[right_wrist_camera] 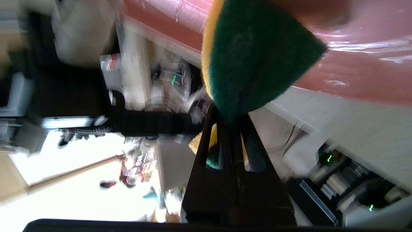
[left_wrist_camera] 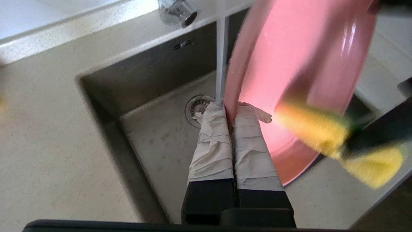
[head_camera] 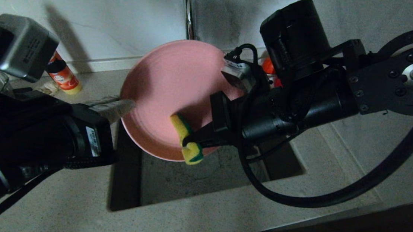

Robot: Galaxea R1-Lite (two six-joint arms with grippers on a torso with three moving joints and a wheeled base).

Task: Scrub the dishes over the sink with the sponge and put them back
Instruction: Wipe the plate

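The pink plate [head_camera: 171,90] hangs tilted on edge above the sink [head_camera: 200,182]. My left gripper [head_camera: 119,105] is shut on its left rim; in the left wrist view the taped fingers [left_wrist_camera: 212,141] pinch the plate [left_wrist_camera: 299,64] edge at the left gripper tips [left_wrist_camera: 229,108], above the drain. My right gripper [head_camera: 189,141] is shut on the yellow and green sponge [head_camera: 192,156] and presses it against the plate's inner face. In the right wrist view the sponge's green side [right_wrist_camera: 254,61] bulges from the right gripper [right_wrist_camera: 230,116] against the wet plate [right_wrist_camera: 354,64].
The chrome faucet [head_camera: 189,10] rises behind the plate, and its spout [left_wrist_camera: 180,11] sits above the basin. An orange bottle [head_camera: 62,75] stands on the stone counter at the back left. Red items [head_camera: 268,67] show behind the right arm. Counter [head_camera: 72,201] surrounds the sink.
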